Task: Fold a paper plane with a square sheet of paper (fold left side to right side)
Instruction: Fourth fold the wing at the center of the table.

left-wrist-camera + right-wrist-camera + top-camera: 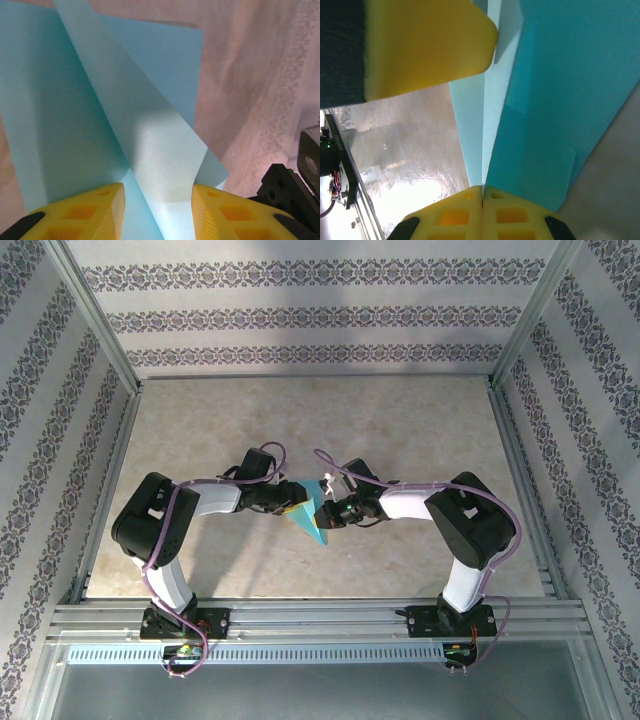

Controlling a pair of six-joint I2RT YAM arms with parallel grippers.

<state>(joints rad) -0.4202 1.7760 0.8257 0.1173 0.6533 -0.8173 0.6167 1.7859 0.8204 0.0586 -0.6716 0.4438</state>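
- A cyan-blue sheet of thin paper (309, 523), folded into a wedge with its tip toward my bases, lies on the middle of the pale marbled table (400, 430).
- It looks featherlight, limp and easy to crumple. I judge a gentle pinch on a folded ridge to be the safest hold.
- My right claw (482, 200), just right of the sheet, is clamped on its raised crease.
- My left claw (157, 212), just left of the sheet, stands parted. A slanting flap runs between its yellow fingers (95, 212), unpinched.

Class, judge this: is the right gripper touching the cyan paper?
Touching. The right wrist view shows the right gripper shut on the cyan paper, whose folded edge runs into the closed seam.
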